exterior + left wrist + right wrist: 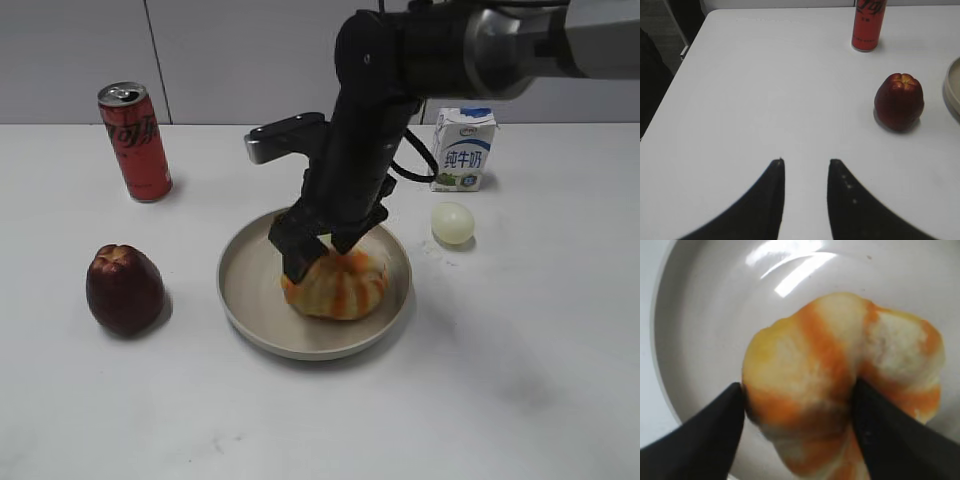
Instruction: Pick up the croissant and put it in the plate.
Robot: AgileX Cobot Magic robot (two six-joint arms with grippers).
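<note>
The croissant (340,285), puffy with orange and cream stripes, lies inside the round beige plate (250,290) at the middle of the table. My right gripper (318,250) reaches down to it from above. In the right wrist view the two black fingers (799,390) are opening and letting go of the croissant (830,355) over the plate's floor (705,315). My left gripper (806,161) is open and empty above bare table; it does not show in the exterior view.
A dark red apple (124,288) stands left of the plate and also shows in the left wrist view (899,101). A red cola can (135,140) is at the back left. A milk carton (463,150) and a pale egg (452,222) are to the right.
</note>
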